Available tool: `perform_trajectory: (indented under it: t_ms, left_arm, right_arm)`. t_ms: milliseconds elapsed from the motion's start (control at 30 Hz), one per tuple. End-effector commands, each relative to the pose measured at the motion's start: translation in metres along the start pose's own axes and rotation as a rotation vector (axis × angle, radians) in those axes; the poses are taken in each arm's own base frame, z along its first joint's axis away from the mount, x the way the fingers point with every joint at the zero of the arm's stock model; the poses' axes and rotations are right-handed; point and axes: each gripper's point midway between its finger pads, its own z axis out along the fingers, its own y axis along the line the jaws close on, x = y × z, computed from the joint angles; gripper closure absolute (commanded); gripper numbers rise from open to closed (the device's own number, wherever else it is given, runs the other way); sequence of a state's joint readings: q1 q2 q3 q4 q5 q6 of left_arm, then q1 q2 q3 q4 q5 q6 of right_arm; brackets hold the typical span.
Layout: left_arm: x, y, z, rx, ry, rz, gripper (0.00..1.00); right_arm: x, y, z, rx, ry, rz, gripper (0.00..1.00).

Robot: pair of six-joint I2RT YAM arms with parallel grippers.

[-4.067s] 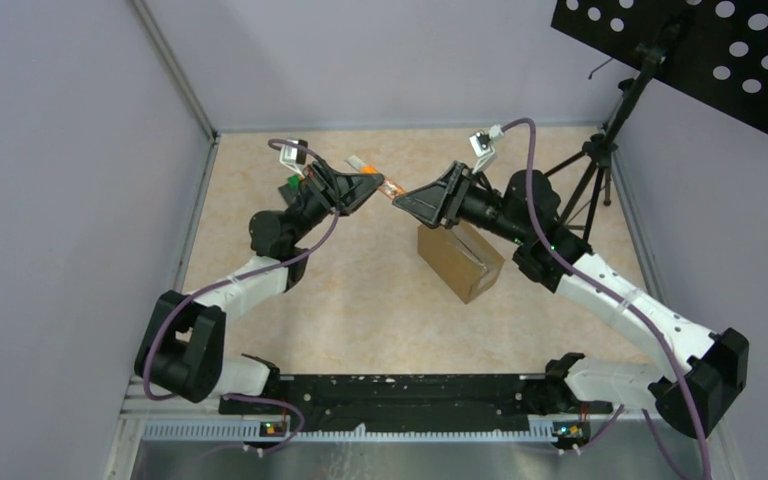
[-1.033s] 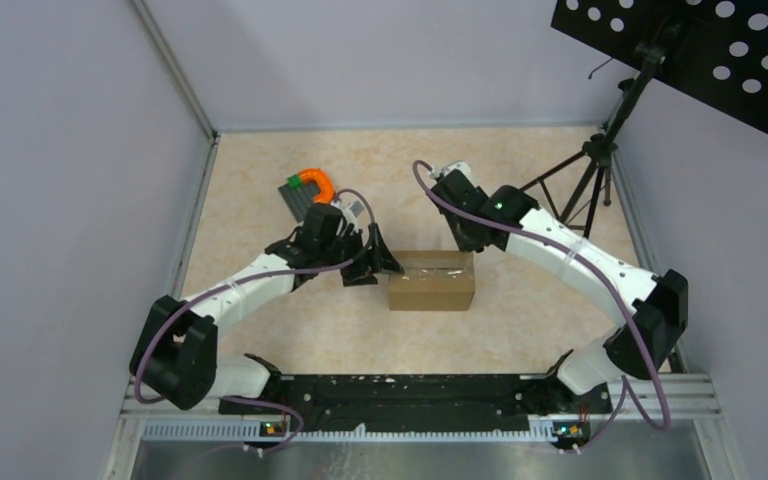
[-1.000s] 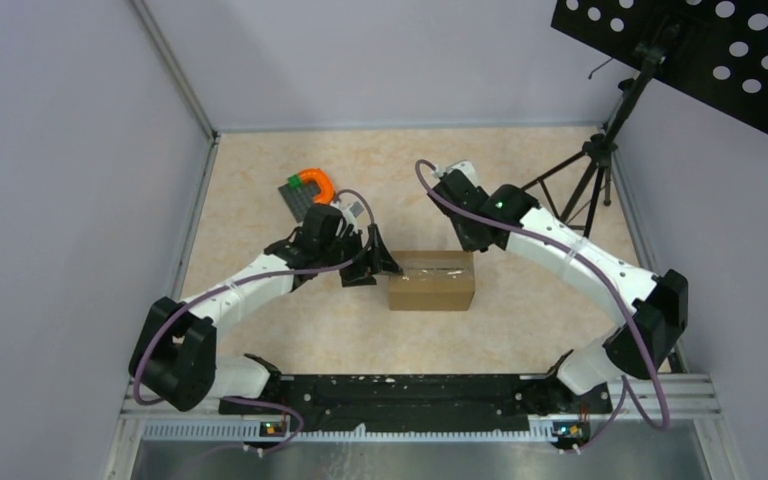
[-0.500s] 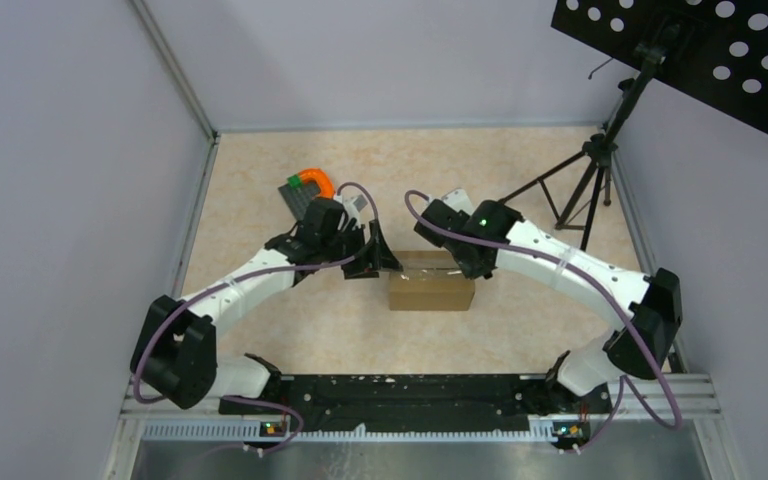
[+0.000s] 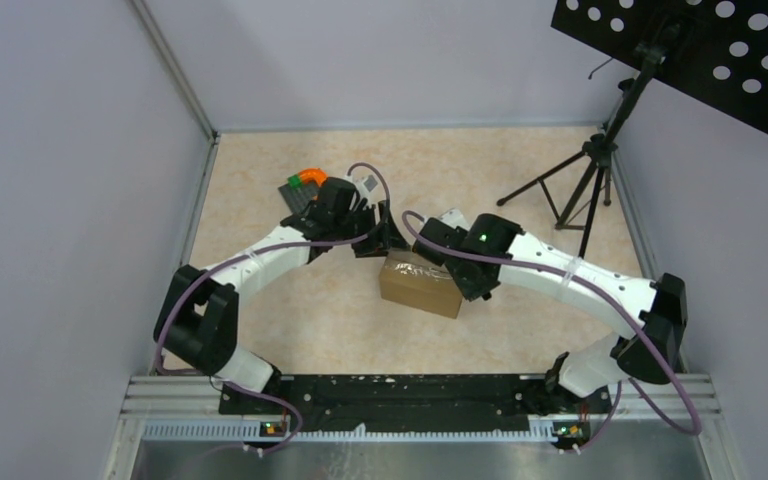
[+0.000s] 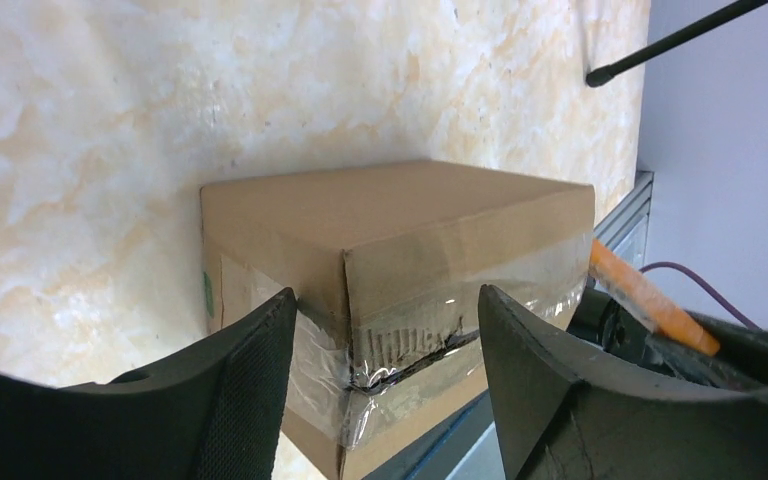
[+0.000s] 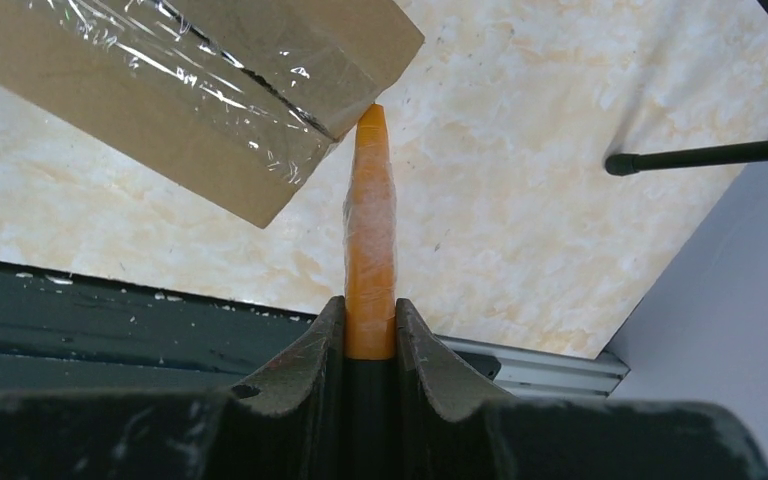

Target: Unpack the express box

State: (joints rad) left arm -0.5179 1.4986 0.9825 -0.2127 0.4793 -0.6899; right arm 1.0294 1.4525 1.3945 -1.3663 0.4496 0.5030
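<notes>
At the seam of the newly skewed express box (image 5: pixel 420 283), plants the orange cutter (image 7: pixel 370 230) clenched in the right gripper (image 7: pixel 368 305), beside the gaping left gripper (image 6: pixel 385 295), ready to slit.

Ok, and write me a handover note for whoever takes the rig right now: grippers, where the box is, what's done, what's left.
Left gripper: open, one finger on each side of one end of the express box; no grip that I can see.
Right gripper: shut on an orange cutter-like tool, tip at the end of the tape seam.
Box: on the table between the arms, slightly skewed.
Done: tool in hand and set at the seam; the tape on the end facing the left wrist looks ragged, perhaps partly cut.
Left: slit the tape, fold back the closed flaps, take out the contents.
</notes>
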Motion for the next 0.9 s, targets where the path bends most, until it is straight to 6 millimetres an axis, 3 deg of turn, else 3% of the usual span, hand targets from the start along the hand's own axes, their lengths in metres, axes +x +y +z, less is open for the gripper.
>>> perform_trajectory:
  t_ms: [0, 333, 467, 700, 800, 867]
  left_arm:
    - [-0.027, -0.031, 0.004, 0.088, -0.043, 0.074, 0.31]
    - [-0.053, -0.038, 0.018, 0.086, -0.050, 0.125, 0.30]
    - [-0.065, -0.041, 0.017, 0.069, -0.060, 0.147, 0.27]
    - [-0.085, -0.018, -0.019, -0.027, -0.122, 0.139, 0.24]
    - [-0.084, -0.013, -0.042, -0.068, -0.156, 0.143, 0.23]
    - [-0.073, -0.007, -0.050, -0.085, -0.151, 0.130, 0.23]
  right_arm:
    - [-0.019, 0.041, -0.022, -0.201, -0.080, 0.046, 1.00]
    - [-0.021, 0.040, -0.036, -0.251, -0.119, 0.065, 1.00]
    - [-0.014, 0.016, -0.033, -0.139, -0.104, 0.074, 1.00]
    - [-0.011, -0.029, -0.042, -0.002, -0.119, 0.126, 1.00]
    - [-0.025, -0.048, -0.057, 0.051, -0.173, 0.141, 1.00]
    - [-0.042, -0.052, -0.070, 0.048, -0.230, 0.143, 1.00]
